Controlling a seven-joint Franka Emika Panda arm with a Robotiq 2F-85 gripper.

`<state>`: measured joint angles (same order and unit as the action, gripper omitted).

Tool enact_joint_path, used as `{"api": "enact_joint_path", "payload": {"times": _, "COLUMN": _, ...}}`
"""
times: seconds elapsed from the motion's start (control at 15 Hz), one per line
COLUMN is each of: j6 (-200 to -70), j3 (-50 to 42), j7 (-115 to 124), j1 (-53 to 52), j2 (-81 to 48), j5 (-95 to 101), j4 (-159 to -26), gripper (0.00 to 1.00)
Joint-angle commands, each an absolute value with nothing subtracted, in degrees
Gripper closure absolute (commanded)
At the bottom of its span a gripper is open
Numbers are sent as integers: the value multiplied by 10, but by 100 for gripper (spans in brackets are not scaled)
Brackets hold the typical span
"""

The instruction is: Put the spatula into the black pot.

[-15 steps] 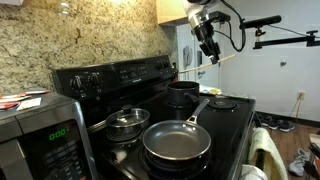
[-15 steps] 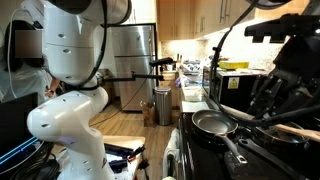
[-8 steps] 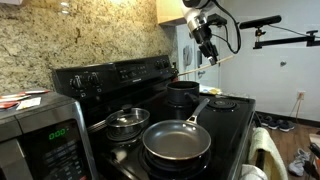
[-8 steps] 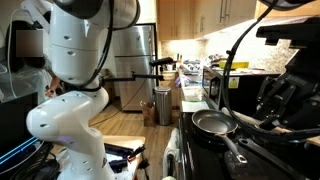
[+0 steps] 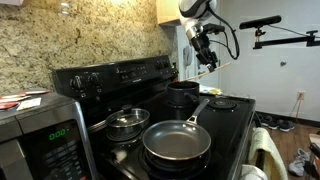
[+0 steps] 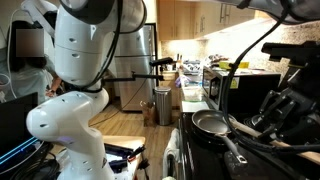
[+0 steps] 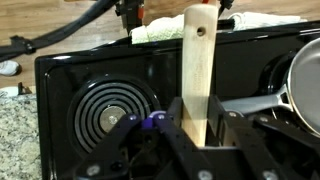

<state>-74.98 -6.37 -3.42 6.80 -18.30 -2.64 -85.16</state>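
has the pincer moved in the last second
Yes. In an exterior view the pincer, holding the spatula, has drifted slightly down, toward the stove.

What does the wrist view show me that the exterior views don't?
Only the wrist view: the spatula up close, with a hole near its far end, clamped between the fingers of the gripper. In the exterior views the spatula is too small to make out clearly.

Only the exterior views: the black pot, the steel pot, the microwave, and the gripper hanging high above the back of the stove.

Shared: the frying pan, though the wrist view shows only its rim and handle, and the black stove top.
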Motion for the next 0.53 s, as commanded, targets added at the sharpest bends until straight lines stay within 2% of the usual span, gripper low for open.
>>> {"api": "enact_joint_path", "payload": {"times": 0.0, "j6": -729, "j3": -65, "j7": -4, "j1": 81, "j2": -240, "j5": -48, "j4": -793, "gripper": 93}}
{"api": "enact_joint_path", "payload": {"times": 0.47, "j6": -708, "j3": -65, "j7": 31, "j1": 99, "j2": -337, "j5": -75, "j4": -672, "gripper": 93}}
